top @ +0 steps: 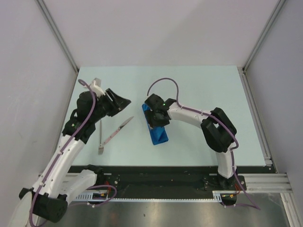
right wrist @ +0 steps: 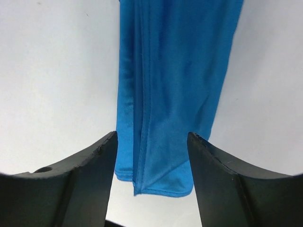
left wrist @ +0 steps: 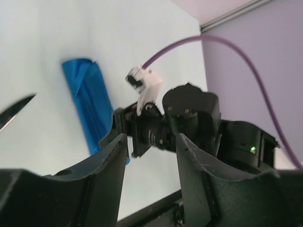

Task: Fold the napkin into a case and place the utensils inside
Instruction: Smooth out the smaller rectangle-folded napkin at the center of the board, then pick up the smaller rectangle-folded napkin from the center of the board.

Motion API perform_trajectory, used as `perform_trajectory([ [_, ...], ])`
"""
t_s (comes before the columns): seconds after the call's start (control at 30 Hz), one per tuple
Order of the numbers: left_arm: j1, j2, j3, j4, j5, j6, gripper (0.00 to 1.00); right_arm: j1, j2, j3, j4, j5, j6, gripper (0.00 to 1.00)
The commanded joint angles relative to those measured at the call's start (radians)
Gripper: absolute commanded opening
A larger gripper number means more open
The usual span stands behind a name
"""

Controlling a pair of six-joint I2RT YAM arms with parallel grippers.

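Observation:
The napkin (top: 159,134) lies folded as a narrow royal-blue case in the middle of the table, also seen in the left wrist view (left wrist: 87,101) and the right wrist view (right wrist: 177,85). My right gripper (top: 156,119) hovers over its near half, open. Its fingers (right wrist: 93,166) straddle the cloth's hemmed end without pinching it. My left gripper (top: 124,100) is open and empty (left wrist: 151,158), to the left of the case and pointing toward the right arm. Two utensils lie left of the case: a knife (top: 117,130), whose tip shows in the left wrist view (left wrist: 14,111), and a fork (top: 100,138).
The right arm's wrist (left wrist: 189,118) with its purple cable (left wrist: 246,61) fills the space ahead of my left gripper. Grey walls and metal rails (top: 255,118) bound the light table. The black base rail (top: 156,177) runs along the near edge.

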Motion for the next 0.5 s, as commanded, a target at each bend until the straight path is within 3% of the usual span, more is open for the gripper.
perform_trajectory([
  [0.0, 0.001, -0.071, -0.044, -0.122, -0.064, -0.036, 0.52, 0.046, 0.075, 0.101, -0.119, 0.174, 0.003, 0.66],
  [0.47, 0.001, -0.095, -0.047, -0.163, -0.008, 0.015, 0.51, 0.158, 0.271, 0.319, -0.222, 0.286, 0.040, 0.67],
])
